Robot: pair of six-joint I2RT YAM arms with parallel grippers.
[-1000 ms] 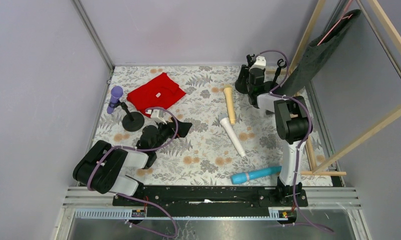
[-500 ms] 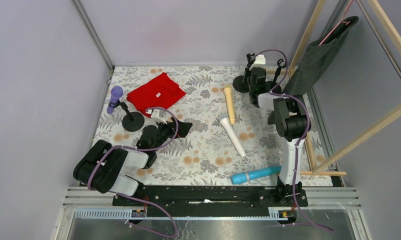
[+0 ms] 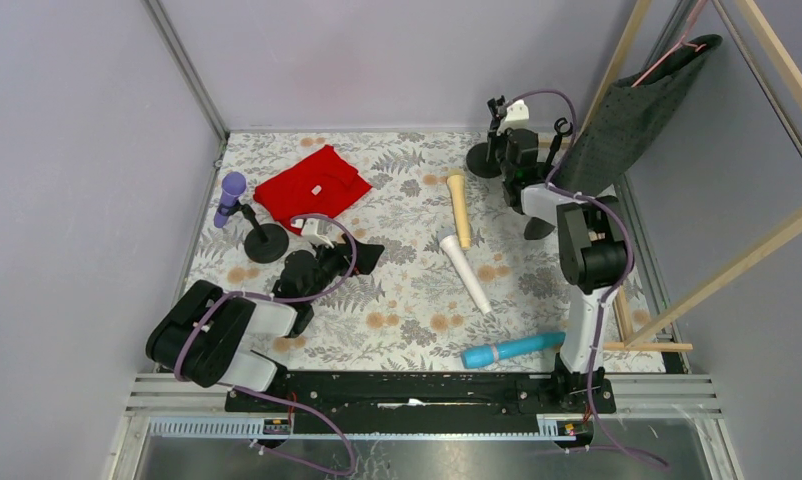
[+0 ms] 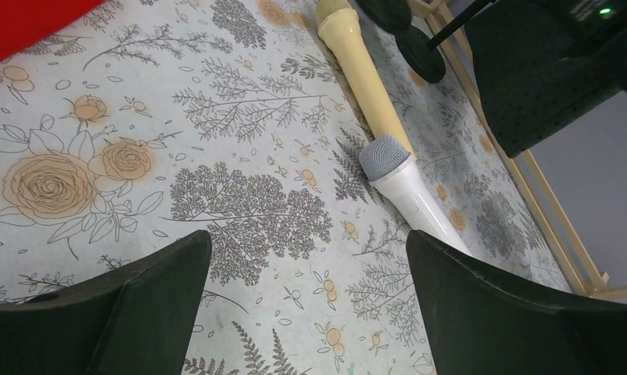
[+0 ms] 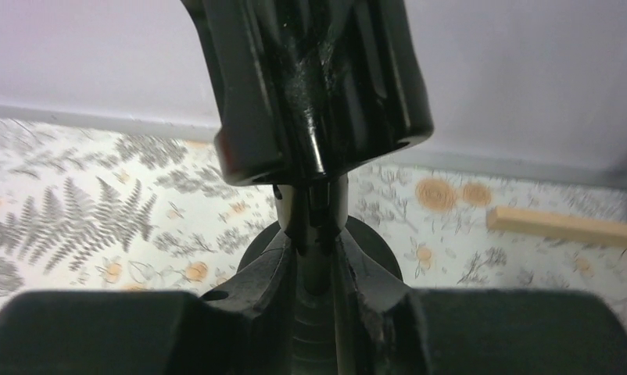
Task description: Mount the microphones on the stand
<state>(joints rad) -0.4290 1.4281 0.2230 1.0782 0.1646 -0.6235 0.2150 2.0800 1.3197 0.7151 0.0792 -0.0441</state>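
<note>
1. Right gripper (image 5: 316, 267): clamped on the thin post of the far stand (image 3: 479, 160), under its clip (image 5: 318, 86); left gripper (image 4: 306, 244): fingers apart, nothing between them.
2. Purple microphone (image 3: 228, 193): seated in the near stand (image 3: 266, 243); cream-yellow microphone (image 3: 459, 208) and white microphone (image 3: 465, 272): flat mid-table, just beside each other; light blue microphone (image 3: 512, 349): flat by the right arm's base.
3. We judge them light, stiff and smooth, so apt to roll; we would grip mid-handle, across the barrel.

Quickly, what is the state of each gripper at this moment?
Left gripper: open, fingers apart, holding nothing.
Right gripper: closed on the post of the black stand.
</note>
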